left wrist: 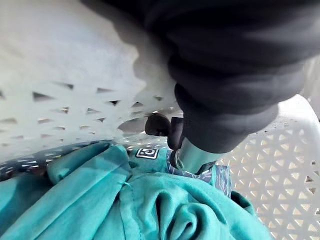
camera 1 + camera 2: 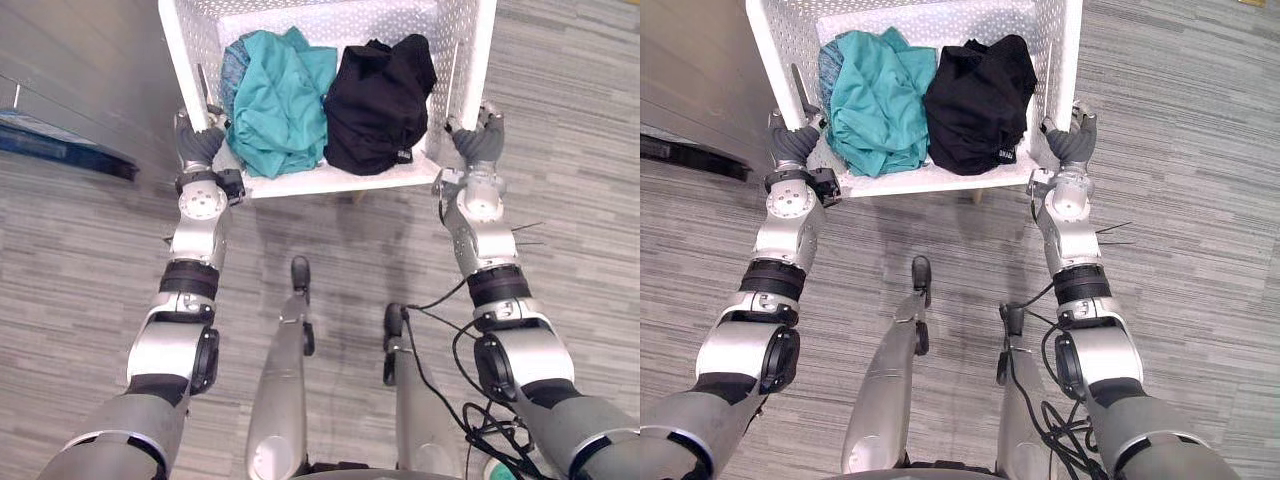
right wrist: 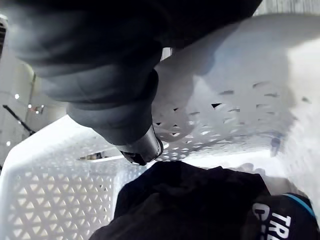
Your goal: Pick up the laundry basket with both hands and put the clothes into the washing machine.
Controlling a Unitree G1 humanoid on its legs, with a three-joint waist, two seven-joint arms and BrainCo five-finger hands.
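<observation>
- Between the two hands hangs the white perforated plastic laundry basket [image 2: 330, 184]. Judging by the shadow beneath it, it is clear of the grey striped floor [image 2: 580, 150]. Each side is held only by a thin wall near a corner, so a slip on either side would tip the load.
- If the left hand [image 2: 200, 145] and the right hand [image 2: 480, 135] rise or travel unevenly, the basket would likely roll toward the lower side. The wall could then slide out of that pinch.
- Loose cloth is the second risk. The crumpled teal cotton garment [image 2: 285, 100] and the bunched black fabric garment [image 2: 380, 100] lie low in the basket, but a sharp tilt could still spill them over the rim.
- The left hand is clamped on the basket's left wall. A silver dark-tipped finger [image 1: 192, 156] reaches inside against the perforated plastic, just above the teal garment.
- The right hand is clamped the same way on the right wall. Its finger [image 3: 142, 145] sits inside, just above the black garment.
- The basket sits straight ahead of the robot, with a hand at each of its two near corners. The teal garment fills the robot's left half and the black one the right half, and the two touch in the middle.
- The lift looks done, by my reading; carrying and emptying are not yet done.
</observation>
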